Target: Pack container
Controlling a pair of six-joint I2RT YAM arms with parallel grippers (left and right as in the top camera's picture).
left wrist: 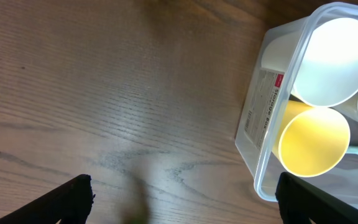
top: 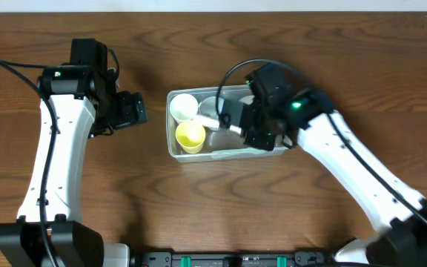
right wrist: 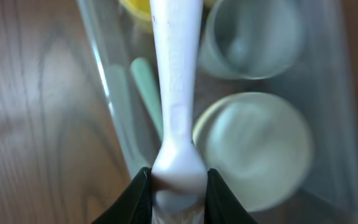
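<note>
The clear plastic container [top: 221,154] stands mid-table. It holds a white cup [top: 184,108], a yellow cup [top: 190,136] and a grey cup [top: 210,106]. My right gripper [top: 237,127] hovers over the container, shut on a white spoon [top: 221,123]. In the right wrist view the spoon [right wrist: 176,81] points out from the fingers [right wrist: 178,186] over the container [right wrist: 101,56], above a pale green utensil [right wrist: 148,93] and a grey cup and a white bowl. My left gripper [top: 136,110] is open and empty, just left of the container [left wrist: 260,106].
Brown wooden table [top: 87,200] all around. In the left wrist view the white cup [left wrist: 334,56] and yellow cup [left wrist: 312,143] lie against the container's near wall, with bare wood between my left fingers [left wrist: 185,202].
</note>
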